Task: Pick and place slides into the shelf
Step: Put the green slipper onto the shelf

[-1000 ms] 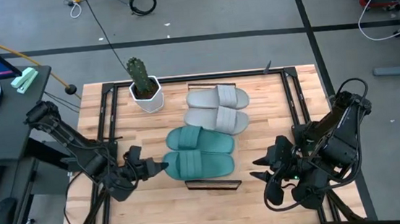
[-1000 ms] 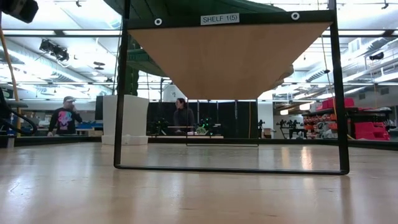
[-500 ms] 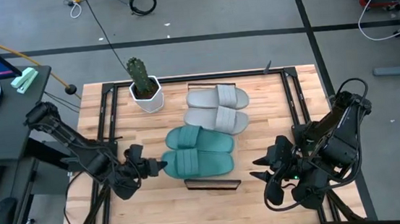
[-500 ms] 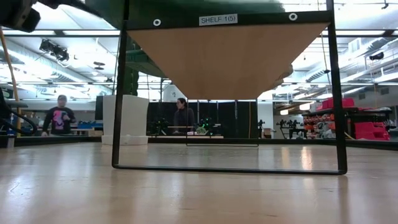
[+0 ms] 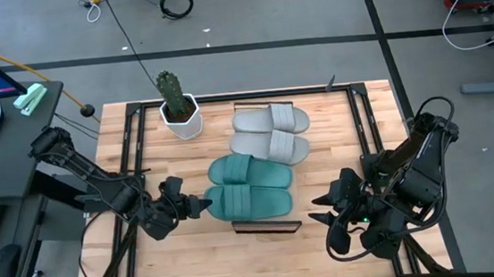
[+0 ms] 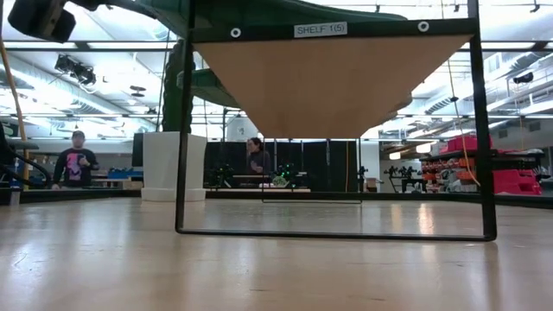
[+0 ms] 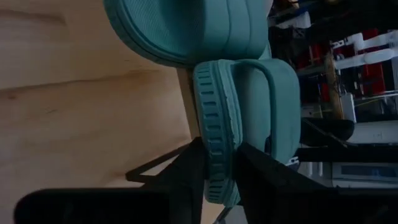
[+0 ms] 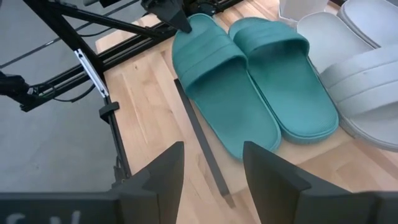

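Two teal slides [image 5: 247, 188] and two light grey slides [image 5: 269, 134] lie side by side on the shelf [image 5: 268, 229], whose wood board [image 6: 328, 86] stands on a thin dark frame. My left gripper [image 5: 196, 206] is at the left end of the nearer teal slide [image 7: 217, 124] and shut on it. My right gripper [image 8: 211, 180] hangs open above the table's near right part, touching nothing. My left gripper pinches the sole rim [image 7: 217, 165] of the nearer teal slide, at its left end close to the strap [image 8: 205, 56], between its two fingers. The fingers come nearly level from the table's left. The rest of the slide lies on the shelf beside the other teal slide.
A cactus in a white pot [image 5: 177, 111] stands at the table's far left. Dark frame rails [image 5: 133, 166] run along the table's sides. Bare wood lies left and right of the shelf. People [image 6: 76, 164] stand in the room behind.
My left gripper has gone a little toward the table's right edge and rolled about its own line, still on the teal slide's end. The shelf, with the slides on it, has slid slightly toward the table's right.
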You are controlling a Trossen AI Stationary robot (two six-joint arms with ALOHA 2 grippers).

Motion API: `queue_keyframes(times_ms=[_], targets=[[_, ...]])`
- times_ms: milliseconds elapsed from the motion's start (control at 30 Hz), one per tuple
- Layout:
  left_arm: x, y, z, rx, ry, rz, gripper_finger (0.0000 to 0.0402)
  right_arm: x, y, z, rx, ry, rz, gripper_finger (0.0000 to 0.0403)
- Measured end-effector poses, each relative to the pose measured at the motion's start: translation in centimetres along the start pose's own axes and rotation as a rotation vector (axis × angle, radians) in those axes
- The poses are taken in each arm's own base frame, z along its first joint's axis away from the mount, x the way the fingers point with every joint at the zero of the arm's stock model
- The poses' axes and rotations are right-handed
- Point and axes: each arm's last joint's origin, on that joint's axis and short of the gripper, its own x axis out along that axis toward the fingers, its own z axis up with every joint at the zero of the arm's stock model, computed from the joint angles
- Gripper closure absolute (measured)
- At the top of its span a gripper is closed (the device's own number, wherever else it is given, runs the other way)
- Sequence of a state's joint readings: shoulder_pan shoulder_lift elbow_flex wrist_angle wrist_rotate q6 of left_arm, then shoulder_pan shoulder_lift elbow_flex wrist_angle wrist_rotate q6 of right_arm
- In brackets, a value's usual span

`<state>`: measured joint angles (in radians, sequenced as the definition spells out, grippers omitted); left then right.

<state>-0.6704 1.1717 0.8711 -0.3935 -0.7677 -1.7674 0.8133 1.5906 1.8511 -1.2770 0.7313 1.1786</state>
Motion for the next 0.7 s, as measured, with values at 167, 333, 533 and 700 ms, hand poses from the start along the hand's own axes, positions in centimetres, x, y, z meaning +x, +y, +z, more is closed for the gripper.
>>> queue_keyframes(times_ms=[167, 333, 533, 700], targets=[[-0.2, -0.1, -0.3, -0.001, 0.02, -0.01, 0.0301, 0.0, 0.0, 0.0, 0.003, -0.002, 0.003, 0.0231], [-0.3, -0.1, -0.4, 0.015, 0.031, -0.012, 0.0284, 0.0, 0.1, 0.0, 0.008, -0.004, 0.009, 0.0231], [-0.2, 0.1, -0.3, 0.041, 0.027, 0.006, 0.0247, 0.0, 0.2, 0.1, 0.012, -0.006, 0.014, 0.0231], [-0.3, 0.9, -0.1, 0.105, 0.02, 0.073, 0.0217, 0.0, 0.2, 0.1, 0.012, -0.006, 0.015, 0.0231]])
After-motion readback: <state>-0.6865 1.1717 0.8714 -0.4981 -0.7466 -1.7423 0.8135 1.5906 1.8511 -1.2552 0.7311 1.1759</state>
